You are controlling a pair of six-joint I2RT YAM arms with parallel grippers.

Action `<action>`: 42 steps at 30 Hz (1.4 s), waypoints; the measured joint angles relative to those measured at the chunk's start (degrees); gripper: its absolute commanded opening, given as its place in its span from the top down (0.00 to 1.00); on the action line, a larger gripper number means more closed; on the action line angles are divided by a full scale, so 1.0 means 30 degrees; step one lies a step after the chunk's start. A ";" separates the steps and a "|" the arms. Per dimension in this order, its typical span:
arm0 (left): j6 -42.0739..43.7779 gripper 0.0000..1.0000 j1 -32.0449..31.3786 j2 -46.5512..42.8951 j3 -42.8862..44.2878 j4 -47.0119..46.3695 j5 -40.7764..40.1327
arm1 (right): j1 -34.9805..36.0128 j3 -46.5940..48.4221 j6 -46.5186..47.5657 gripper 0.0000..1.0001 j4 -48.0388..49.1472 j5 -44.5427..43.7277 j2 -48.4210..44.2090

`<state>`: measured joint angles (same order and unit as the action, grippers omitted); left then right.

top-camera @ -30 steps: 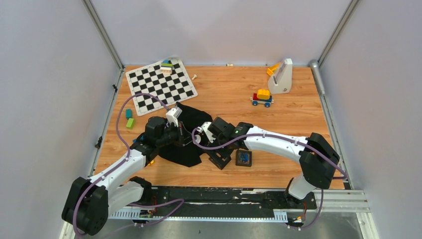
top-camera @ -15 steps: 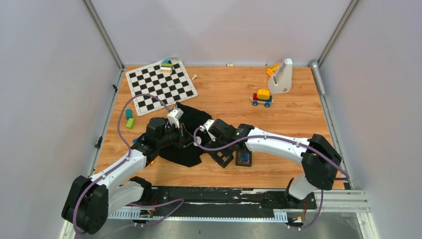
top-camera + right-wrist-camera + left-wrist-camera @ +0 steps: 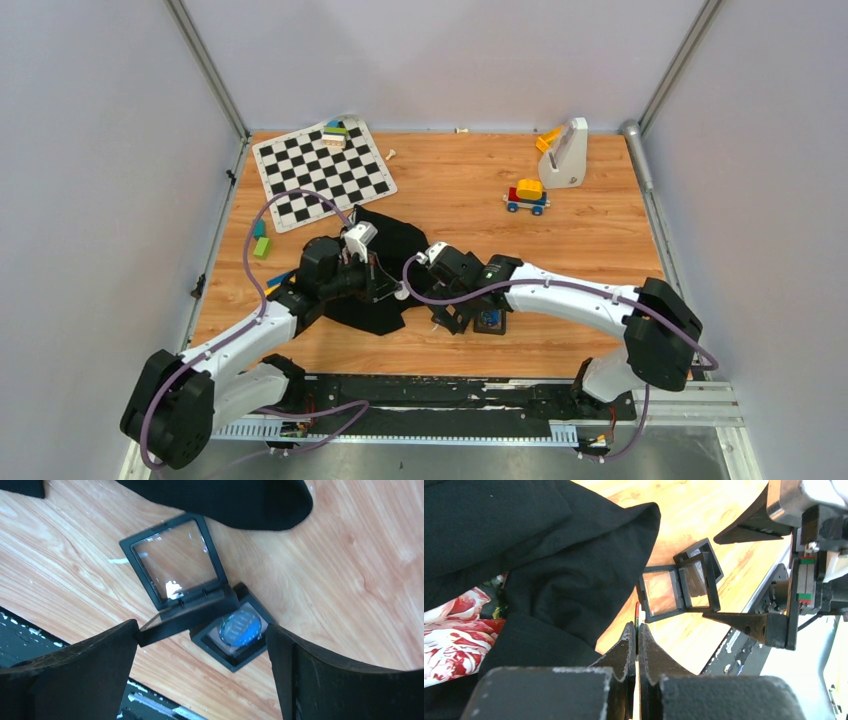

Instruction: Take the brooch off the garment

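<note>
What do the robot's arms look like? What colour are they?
Both the left arm and the right arm have smooth white tubes joined by chunky black joints. A purple cable loops along each one. The left gripper and right gripper have black, pointy, wedge-shaped fingers.

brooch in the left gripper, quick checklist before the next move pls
1. Brooch off the black garment: ok, it is held in the left gripper's fingertips, apart from the garment.
2. Right gripper fingers open and empty: ok, they straddle the tray.
3. Brooch seated flat: cannot tell.
4. Hinged frame case clear of the tray: not ok, its raised half meets the tray's edge.
5. Left gripper shut: ok; it pinches the brooch.
</note>
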<state>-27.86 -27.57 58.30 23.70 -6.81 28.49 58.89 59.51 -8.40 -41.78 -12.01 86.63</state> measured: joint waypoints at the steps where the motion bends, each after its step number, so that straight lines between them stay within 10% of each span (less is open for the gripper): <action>1: 0.0029 1.00 -0.0146 0.0000 0.0000 0.0007 -0.0029 | 0.0022 -0.0204 -0.0189 0.00 -0.0131 -0.0051 -0.0262; 17: 0.1945 1.00 -0.4889 0.2317 0.1377 -0.0838 -0.3118 | 0.0022 -0.1071 -0.1719 0.00 -0.1457 -0.0350 -0.2368; 42: 0.9551 1.00 -0.6506 0.6003 -0.1209 -1.0244 -0.1763 | -0.0729 -0.5260 -0.6586 0.00 0.3315 -0.0372 -1.6815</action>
<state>0.80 -47.09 76.31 20.08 -37.54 23.20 56.71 43.72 -28.16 -31.83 -13.13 36.18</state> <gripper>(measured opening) 0.007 0.997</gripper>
